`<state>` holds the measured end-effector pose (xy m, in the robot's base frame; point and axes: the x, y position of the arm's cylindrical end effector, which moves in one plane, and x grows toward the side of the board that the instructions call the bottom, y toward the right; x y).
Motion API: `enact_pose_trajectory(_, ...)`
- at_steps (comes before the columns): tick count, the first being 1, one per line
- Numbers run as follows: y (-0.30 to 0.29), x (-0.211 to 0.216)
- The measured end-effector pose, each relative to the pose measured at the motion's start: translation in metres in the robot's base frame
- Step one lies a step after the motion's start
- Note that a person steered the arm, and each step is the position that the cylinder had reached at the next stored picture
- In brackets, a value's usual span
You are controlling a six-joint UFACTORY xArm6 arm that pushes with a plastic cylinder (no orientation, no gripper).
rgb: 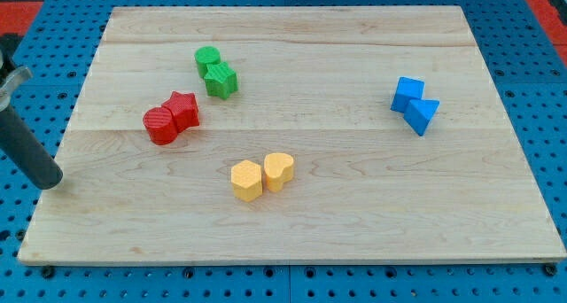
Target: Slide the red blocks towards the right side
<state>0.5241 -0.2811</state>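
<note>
Two red blocks touch each other left of the board's middle: a red cylinder and a red star-shaped block just to its upper right. My dark rod comes in from the view's left edge, and my tip rests at the board's left edge. The tip is well to the left of and below the red blocks, not touching any block.
Two green blocks sit above the red pair. Two yellow blocks lie below the middle. Two blue blocks sit at the right. The wooden board lies on a blue pegboard.
</note>
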Motion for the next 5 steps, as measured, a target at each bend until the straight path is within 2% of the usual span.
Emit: enact_pose_trajectory(5,-0.0016,-0.0069)
